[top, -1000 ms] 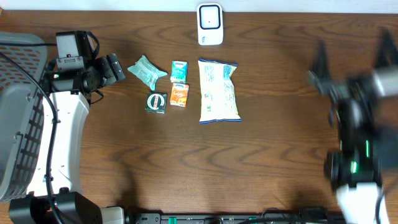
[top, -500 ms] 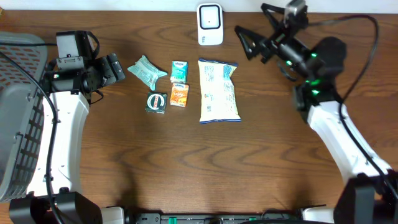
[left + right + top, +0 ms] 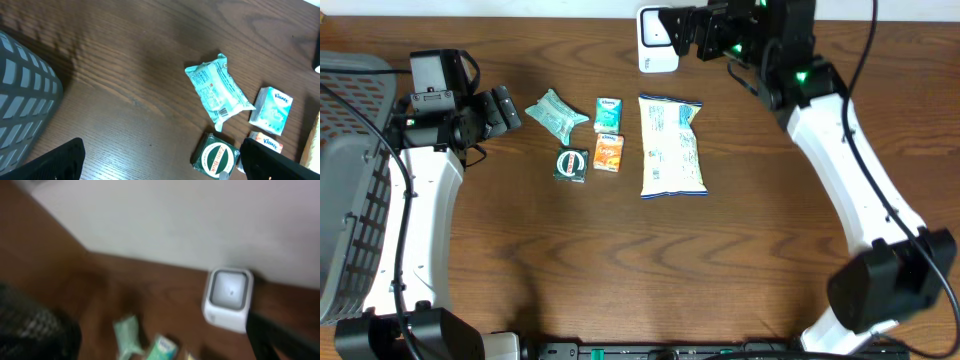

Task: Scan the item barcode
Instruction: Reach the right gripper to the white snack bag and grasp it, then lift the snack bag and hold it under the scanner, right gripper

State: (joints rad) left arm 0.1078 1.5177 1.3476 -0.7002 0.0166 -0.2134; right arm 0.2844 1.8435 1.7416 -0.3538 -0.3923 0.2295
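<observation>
Open table (image 3: 650, 270) lies in front of the packets (image 3: 671, 145); the right gripper (image 3: 685, 32) seemingly crowds the scanner (image 3: 658, 40).

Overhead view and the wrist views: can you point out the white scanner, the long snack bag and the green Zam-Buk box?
white scanner (image 3: 653, 40): overhead view, on its front face.
snack bag (image 3: 671, 146): overhead view, middle of the bag.
Zam-Buk box (image 3: 216, 159): left wrist view, on the round label.

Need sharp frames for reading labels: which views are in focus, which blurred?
Overhead: sharp, evenly lit, only soft shadows. Left wrist: sharp, lettering on the Zam-Buk tin and Kleenex pack legible. Right wrist: blurred throughout, the white scanner smeared, packs below unreadable.
</observation>
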